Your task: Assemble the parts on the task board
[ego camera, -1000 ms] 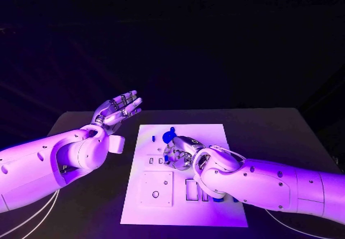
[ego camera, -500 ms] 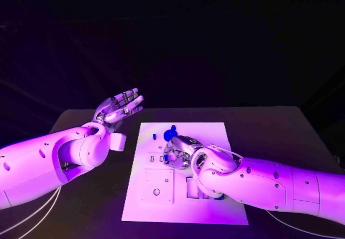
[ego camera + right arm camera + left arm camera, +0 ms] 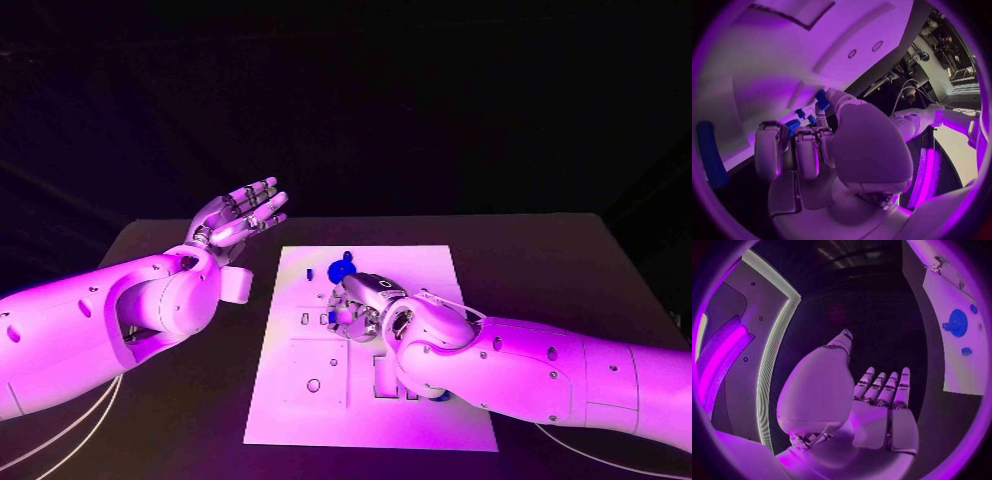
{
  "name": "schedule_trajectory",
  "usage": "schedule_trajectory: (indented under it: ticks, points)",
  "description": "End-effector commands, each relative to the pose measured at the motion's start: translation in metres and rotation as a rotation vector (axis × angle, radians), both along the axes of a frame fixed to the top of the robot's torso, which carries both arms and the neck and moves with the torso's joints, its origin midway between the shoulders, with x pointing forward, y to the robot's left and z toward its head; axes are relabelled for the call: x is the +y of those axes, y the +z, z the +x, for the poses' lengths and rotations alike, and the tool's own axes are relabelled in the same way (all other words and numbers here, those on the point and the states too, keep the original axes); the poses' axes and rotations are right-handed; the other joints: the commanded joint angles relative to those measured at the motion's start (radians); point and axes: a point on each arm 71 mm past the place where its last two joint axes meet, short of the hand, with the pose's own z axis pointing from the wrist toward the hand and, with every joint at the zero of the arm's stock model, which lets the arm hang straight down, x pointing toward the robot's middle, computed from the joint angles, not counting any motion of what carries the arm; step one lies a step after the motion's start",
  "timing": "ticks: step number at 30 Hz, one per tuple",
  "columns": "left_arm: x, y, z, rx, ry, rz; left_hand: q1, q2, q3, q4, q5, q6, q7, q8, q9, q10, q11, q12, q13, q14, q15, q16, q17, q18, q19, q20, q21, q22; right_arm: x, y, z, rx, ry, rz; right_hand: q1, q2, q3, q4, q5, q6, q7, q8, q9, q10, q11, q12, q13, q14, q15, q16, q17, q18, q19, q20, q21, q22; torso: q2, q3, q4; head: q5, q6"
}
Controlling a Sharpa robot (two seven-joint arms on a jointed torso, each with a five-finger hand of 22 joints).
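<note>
Right hand [image 3: 369, 305] is pinching a small blue part [image 3: 794, 125] over the task board [image 3: 411, 265] centre, round blue part [image 3: 340, 269] at 12 o'clock. Left hand [image 3: 238, 217] is idling, fingers spread (holding nothing). Seat it square, slowly.

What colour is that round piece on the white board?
Blue. The round piece shows best in the left wrist view.

The right hand [image 3: 368, 305] is covering the middle of the task board [image 3: 418, 262], hiding the parts beneath it. Its curled fingers [image 3: 807, 150] are gripping the small blue part [image 3: 794, 125] at their tips. The right forearm is obscuring the board's lower right area.
</note>
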Motion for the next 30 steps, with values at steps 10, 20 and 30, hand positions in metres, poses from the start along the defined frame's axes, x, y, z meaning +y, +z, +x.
schedule_trajectory:
  ticks: [10, 20, 30]
  points:
    - [-0.0012, 0.0010, 0.0000, -0.006, -0.016, -0.009, -0.002, 0.011, 0.007, 0.000, -0.004, 0.005, 0.088, 0.002, 0.001, 0.007, 0.002, 0.004, 0.001, 0.008, -0.002, 0.006, 0.001, 0.000, 0.005, 0.001, 0.005, 0.001, -0.0017, -0.0061, -0.0004, 0.021, -0.006, -0.028, -0.044, -0.035, -0.015, 0.014, -0.003, -0.053, 0.023, -0.021, -0.012, 0.047, 0.017, -0.018, 0.190, 0.098, 0.012, 0.000, 0.237, -0.003, -0.006, 0.004, -0.019, 0.106, 0.000, -0.0006, -0.0003, 0.000, 0.000]
    - [-0.0010, 0.0009, 0.0000, -0.005, -0.016, -0.009, -0.001, 0.010, 0.006, 0.000, -0.004, 0.004, 0.088, 0.002, 0.001, 0.006, 0.001, 0.004, 0.001, 0.008, 0.000, 0.006, 0.001, 0.003, 0.006, 0.001, 0.007, 0.001, -0.0010, -0.0049, -0.0003, 0.010, -0.004, -0.006, -0.049, -0.051, -0.060, 0.019, -0.038, -0.093, 0.035, -0.041, -0.021, 0.031, 0.029, -0.036, 0.172, 0.098, 0.023, -0.001, 0.235, -0.001, -0.009, 0.015, -0.029, 0.101, 0.000, -0.0002, -0.0008, 0.000, -0.001]
    - [0.0005, 0.0007, 0.0002, -0.006, -0.008, -0.006, -0.003, 0.006, 0.002, 0.000, -0.003, 0.003, 0.089, 0.001, 0.001, -0.001, 0.002, 0.002, 0.000, 0.031, 0.031, 0.010, 0.005, -0.002, 0.025, 0.005, 0.015, 0.003, -0.0027, 0.0021, -0.0033, -0.032, 0.000, 0.076, -0.013, -0.031, -0.263, 0.037, -0.060, -0.149, 0.058, -0.096, -0.042, 0.014, 0.048, -0.051, 0.154, 0.097, 0.041, -0.001, 0.234, -0.001, -0.010, 0.034, -0.039, 0.101, -0.001, 0.0009, -0.0006, -0.003, 0.005]
